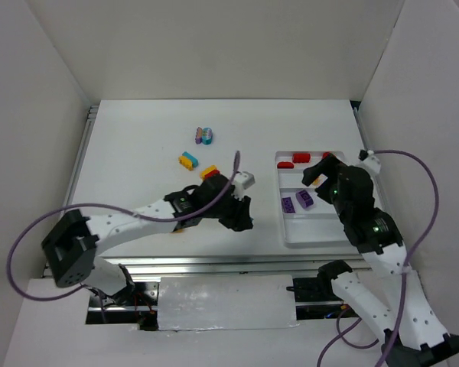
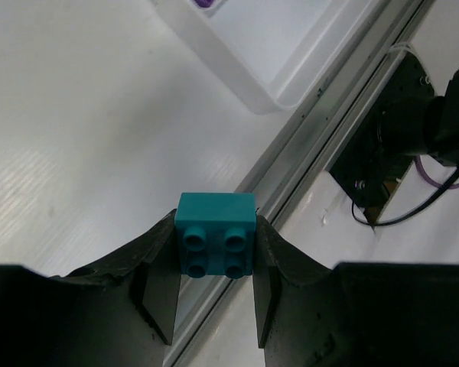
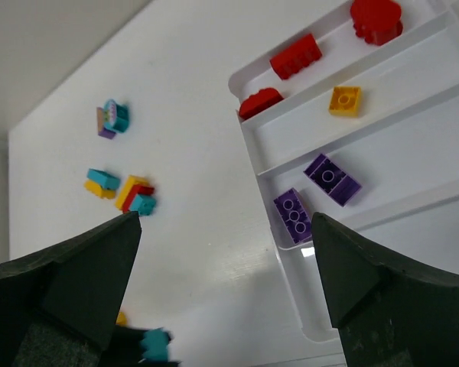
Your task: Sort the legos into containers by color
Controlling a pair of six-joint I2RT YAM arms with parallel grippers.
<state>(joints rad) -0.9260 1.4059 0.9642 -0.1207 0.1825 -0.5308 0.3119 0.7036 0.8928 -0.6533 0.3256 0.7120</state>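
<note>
Left gripper [image 2: 214,264]: clenched on a single teal brick [image 2: 214,232]. My two fingers press its opposite sides and its four studs face the wrist camera. In the overhead view this gripper [image 1: 241,214] hangs above the table [image 1: 138,138], left of the tray [image 1: 310,229] and apart from it, towards the near edge.

Right gripper [image 3: 226,260]: released, jaws spread wide, nothing between them. From above it [image 1: 321,170] sits over the far part of the tray.

Tray contents, counted from the far compartment:
- First: three red bricks [image 3: 296,56].
- Second: one yellow-orange brick [image 3: 344,100].
- Third: two purple bricks [image 3: 332,179], one lying flat, studs up, the other on its side, near each other but not touching.

Loose on the table, left of the tray and well apart from it:
- A teal-and-purple cluster [image 1: 204,135], farthest back.
- A teal-and-yellow pair [image 1: 187,160], nearer.
- A yellow, red and teal cluster [image 1: 209,173], just beside my left arm.

A small orange piece [image 3: 121,317] shows near my left arm; I cannot tell its shape.
</note>
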